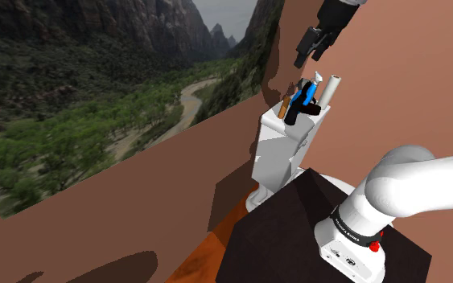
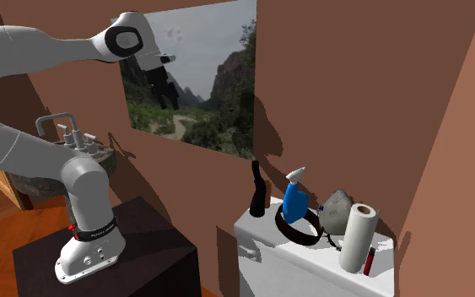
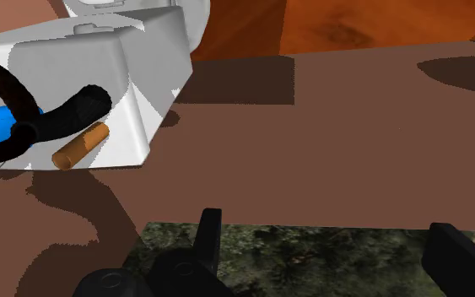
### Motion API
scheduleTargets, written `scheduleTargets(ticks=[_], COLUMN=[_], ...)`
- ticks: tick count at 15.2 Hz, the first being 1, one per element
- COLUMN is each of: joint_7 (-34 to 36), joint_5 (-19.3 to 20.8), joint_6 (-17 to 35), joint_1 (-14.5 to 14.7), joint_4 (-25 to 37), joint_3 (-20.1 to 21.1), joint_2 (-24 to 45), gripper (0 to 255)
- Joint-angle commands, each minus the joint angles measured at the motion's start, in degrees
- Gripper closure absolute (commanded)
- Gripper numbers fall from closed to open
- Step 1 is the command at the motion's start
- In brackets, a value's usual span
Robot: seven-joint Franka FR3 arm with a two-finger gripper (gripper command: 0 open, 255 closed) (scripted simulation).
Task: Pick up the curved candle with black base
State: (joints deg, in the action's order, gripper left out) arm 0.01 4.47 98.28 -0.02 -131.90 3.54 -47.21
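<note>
Candle [image 2: 256, 192], curved, black, stands at one end of the white toilet tank [image 2: 261, 245], near the blue spray bottle [image 2: 294, 201]. Claw [image 1: 311, 47] is spread, well apart from it. I think it should descend with one finger on each side of the candle and avoid the bottle.

White toilet tank [image 1: 285, 149] carrying a blue spray bottle [image 2: 294, 201], a black curved candle and an orange-brown cylinder, against reddish-brown walls [image 1: 409, 80].

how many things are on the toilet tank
7, running from the second exterior view's left: curved candle, orange-brown cylinder behind it, blue spray bottle, black ring in front of it, grey mask, white paper roll, red stick. Smaller ones may be hidden.
</note>
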Motion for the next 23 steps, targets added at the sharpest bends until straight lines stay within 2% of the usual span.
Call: scheduleTargets(ticks=[1, 8, 14, 19, 23], joint_7=[0.0, -7.7, -14.6, -20.9, -26.7], joint_5=[0.0, 1.9, 2.0, 0.2, -3.0], joint_6=[0.0, 6.3, 11.4, 15.0, 17.2], joint_1=[0.0, -2.3, -3.5, -3.6, -3.1], joint_4=[0.0, -0.5, 1.6, 5.2, 9.2], joint_3=[0.0, -9.6, -17.9, -24.9, -30.6], joint_2=[0.0, 5.2, 12.1, 19.6, 26.6], gripper=[0, 0, 0, 0, 0])
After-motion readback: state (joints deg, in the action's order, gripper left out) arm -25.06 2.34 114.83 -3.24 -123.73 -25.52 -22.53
